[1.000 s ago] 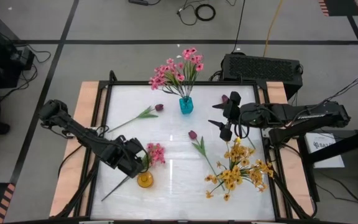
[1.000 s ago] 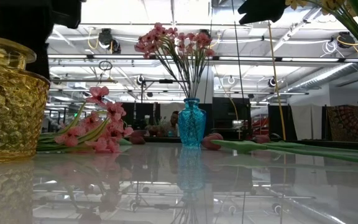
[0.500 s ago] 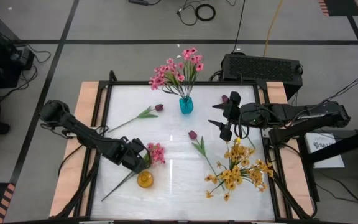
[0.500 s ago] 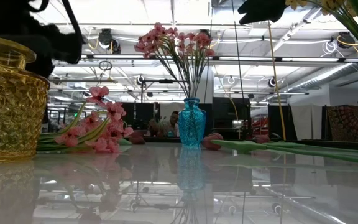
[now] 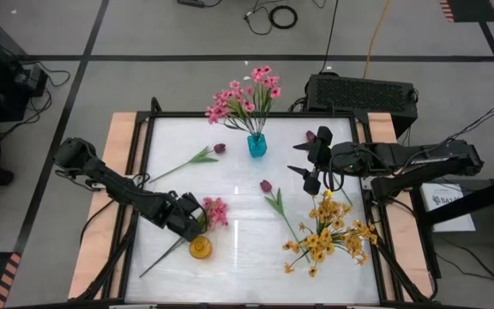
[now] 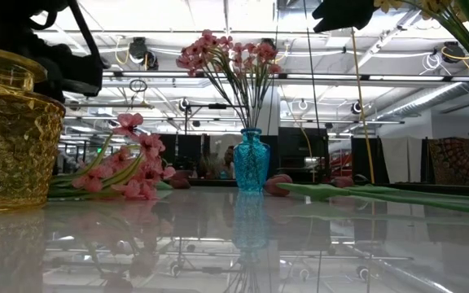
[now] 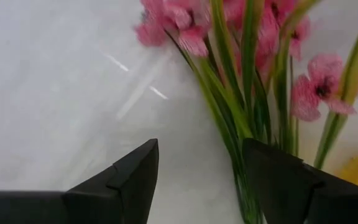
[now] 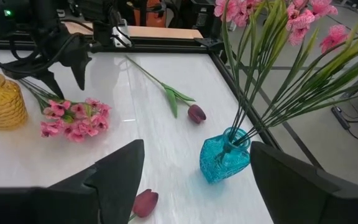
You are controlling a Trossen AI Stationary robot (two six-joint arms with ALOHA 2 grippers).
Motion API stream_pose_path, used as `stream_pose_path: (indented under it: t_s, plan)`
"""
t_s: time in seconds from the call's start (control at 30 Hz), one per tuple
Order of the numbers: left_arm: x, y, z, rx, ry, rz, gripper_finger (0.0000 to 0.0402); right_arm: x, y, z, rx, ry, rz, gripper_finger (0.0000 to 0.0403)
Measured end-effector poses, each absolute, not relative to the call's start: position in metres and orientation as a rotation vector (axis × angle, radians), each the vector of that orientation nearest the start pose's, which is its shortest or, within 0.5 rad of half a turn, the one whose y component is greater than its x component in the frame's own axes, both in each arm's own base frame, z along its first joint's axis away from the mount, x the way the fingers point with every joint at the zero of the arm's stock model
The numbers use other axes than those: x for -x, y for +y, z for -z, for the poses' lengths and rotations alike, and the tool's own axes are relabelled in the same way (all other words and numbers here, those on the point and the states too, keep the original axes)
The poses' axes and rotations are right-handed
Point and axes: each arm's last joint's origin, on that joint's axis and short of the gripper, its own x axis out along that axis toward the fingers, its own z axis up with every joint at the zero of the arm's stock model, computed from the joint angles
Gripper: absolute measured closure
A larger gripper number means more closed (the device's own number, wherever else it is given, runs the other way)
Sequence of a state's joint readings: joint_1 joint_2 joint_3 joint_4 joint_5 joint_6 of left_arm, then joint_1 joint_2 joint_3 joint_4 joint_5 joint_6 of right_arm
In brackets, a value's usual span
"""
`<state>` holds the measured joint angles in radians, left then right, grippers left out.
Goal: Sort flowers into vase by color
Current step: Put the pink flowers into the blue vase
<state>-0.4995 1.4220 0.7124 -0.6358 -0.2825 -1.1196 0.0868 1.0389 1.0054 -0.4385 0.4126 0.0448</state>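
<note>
- Two grippers appeared; the left gripper (image 5: 197, 216) hovered with fingers spread and empty, just beside the loose pink spray (image 5: 213, 211).
- The spray lay flat on the table (image 5: 230, 249), its blossoms toward the table's middle and its stem running diagonally toward the near left corner, past the yellow vase (image 5: 200, 249); the left arm was clearly nearer.
- The right gripper (image 5: 303, 169) waited spread and empty near the far right.
- The yellow vase looked empty; the blue vase (image 5: 256, 145) held pink flowers (image 5: 245, 96); yellow flowers (image 5: 328, 233) stood at the near right.

Two matte black jointed arms, black cables, wedge-shaped black fingers (image 8: 114, 177)
</note>
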Motion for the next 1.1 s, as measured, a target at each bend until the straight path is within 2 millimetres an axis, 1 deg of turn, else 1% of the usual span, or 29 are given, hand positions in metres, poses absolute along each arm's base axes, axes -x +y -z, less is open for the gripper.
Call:
stream_pose_path:
  t_s: [0.17,0.33,0.57,0.7,0.83,1.1]
  plan:
    - [-0.203,-0.1,-0.158,0.426,1.116,-0.535,0.0165,-0.217,0.007,-0.34,0.074,0.452,0.33,0.0118]
    - [-0.201,-0.098,-0.157,0.399,1.135,-0.558,0.0165,-0.217,0.007,-0.34,0.073,0.452,0.33,0.0118]
    - [-0.202,-0.1,-0.154,0.414,1.156,-0.543,0.0171,-0.217,0.007,-0.34,0.073,0.45,0.33,0.0118]
    - [-0.203,-0.101,-0.148,0.408,1.189,-0.545,0.0199,-0.217,0.007,-0.34,0.073,0.45,0.33,0.0118]
    - [-0.203,-0.101,-0.147,0.404,1.193,-0.548,0.0239,-0.217,0.007,-0.34,0.073,0.45,0.33,0.0118]
    - [-0.203,-0.1,-0.147,0.375,1.169,-0.573,0.0338,-0.217,0.007,-0.34,0.073,0.45,0.33,0.0118]
